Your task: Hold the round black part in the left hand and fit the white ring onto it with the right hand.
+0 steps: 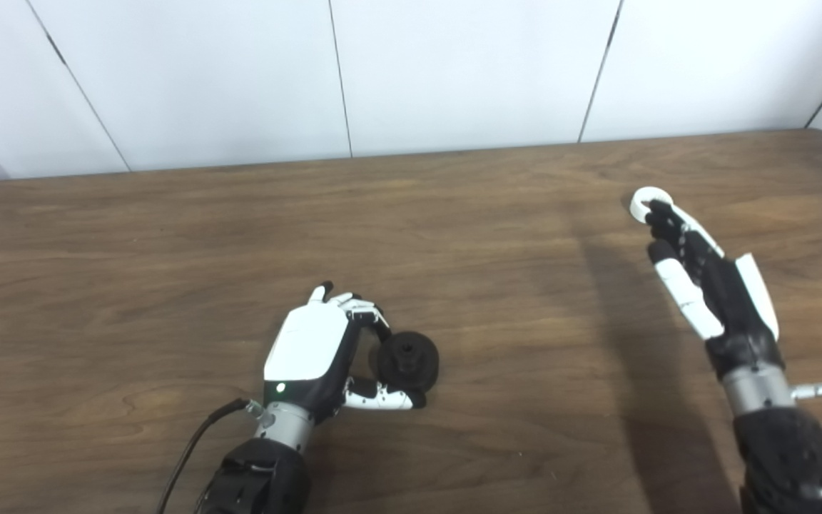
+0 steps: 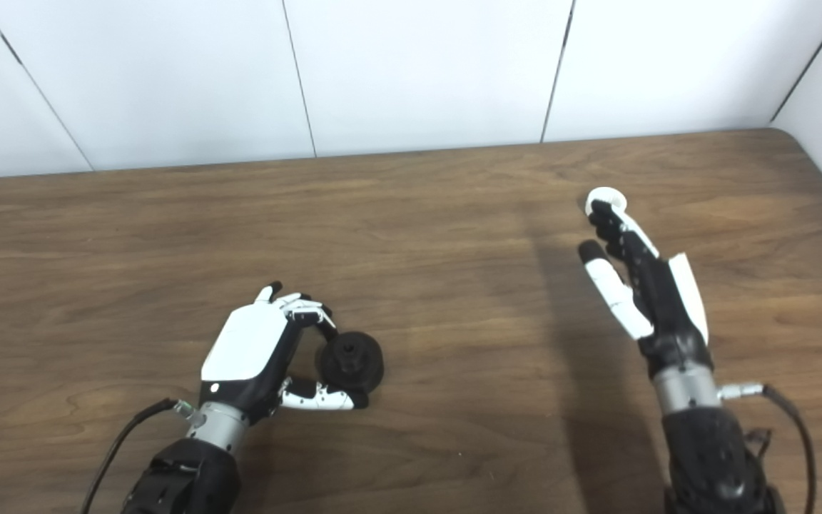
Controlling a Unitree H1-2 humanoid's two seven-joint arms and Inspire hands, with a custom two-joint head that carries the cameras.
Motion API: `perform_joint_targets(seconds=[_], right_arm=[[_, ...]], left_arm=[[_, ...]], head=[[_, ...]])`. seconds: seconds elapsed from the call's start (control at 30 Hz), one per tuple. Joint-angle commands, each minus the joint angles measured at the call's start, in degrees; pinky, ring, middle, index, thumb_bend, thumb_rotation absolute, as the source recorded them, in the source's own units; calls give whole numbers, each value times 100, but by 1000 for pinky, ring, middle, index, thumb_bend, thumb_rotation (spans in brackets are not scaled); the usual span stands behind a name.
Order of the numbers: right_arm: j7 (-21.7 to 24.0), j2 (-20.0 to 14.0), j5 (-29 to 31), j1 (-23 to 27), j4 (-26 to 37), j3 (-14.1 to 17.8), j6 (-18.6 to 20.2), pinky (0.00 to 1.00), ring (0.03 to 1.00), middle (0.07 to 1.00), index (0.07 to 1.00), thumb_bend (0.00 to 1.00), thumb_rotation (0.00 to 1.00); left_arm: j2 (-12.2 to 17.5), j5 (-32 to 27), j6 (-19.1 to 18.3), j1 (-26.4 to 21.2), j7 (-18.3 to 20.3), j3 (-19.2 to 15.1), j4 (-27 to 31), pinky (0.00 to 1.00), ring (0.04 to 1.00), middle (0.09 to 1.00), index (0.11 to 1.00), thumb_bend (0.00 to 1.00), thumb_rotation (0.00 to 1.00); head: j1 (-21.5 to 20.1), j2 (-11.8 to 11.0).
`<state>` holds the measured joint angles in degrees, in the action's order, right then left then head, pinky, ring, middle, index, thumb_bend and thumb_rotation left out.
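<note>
The round black part (image 1: 409, 358) rests on the wooden table (image 1: 168, 235) near the front centre. My left hand (image 1: 325, 350) is wrapped around its left side, curled fingers touching the top and the thumb (image 1: 382, 400) under its lower edge. Far right on the table lies the white ring (image 1: 648, 199), partly hidden by fingertips. My right hand (image 1: 703, 282) is stretched out flat and open, its fingertips (image 1: 659, 214) reaching the ring's near edge. The same ring (image 2: 605, 196) and black part (image 2: 351, 361) show in the right eye view.
White wall panels (image 1: 454, 71) stand behind the table's back edge. The table's rounded right corner (image 1: 821, 135) is well to the right of the ring. A black cable (image 1: 190, 442) trails from my left wrist, and another cable (image 2: 789, 421) from the right wrist.
</note>
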<state>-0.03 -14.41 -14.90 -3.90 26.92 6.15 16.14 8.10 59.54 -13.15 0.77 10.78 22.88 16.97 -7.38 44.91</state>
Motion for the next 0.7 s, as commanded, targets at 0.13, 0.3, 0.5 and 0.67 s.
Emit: perform_joint_targets(seconds=[0.13,0.3,0.5,0.67], right_arm=[[97,-548,-767,561,56,15,317,702,805,848,846,527,606],[253,-988,-1284,1041,-472,-121,449,818,884,894,843,674,463],[442,-1434,-1621,1684,-1386,-299,488,886,937,923,839,731,339],[454,-1651,-1682,2143,-2187,-404,476,846,945,927,829,763,287]], left_arm=[[113,17,-44,8,227,-54,-19,1000,865,754,482,524,53],[176,-20,-1,16,257,-123,-28,1000,874,759,482,524,53],[215,-95,41,29,233,-151,-54,1000,872,757,481,524,53],[216,-117,62,51,186,-157,-62,1000,869,754,481,524,52]], head=[[-256,-2],[-421,-18],[-521,-41],[-557,-82]])
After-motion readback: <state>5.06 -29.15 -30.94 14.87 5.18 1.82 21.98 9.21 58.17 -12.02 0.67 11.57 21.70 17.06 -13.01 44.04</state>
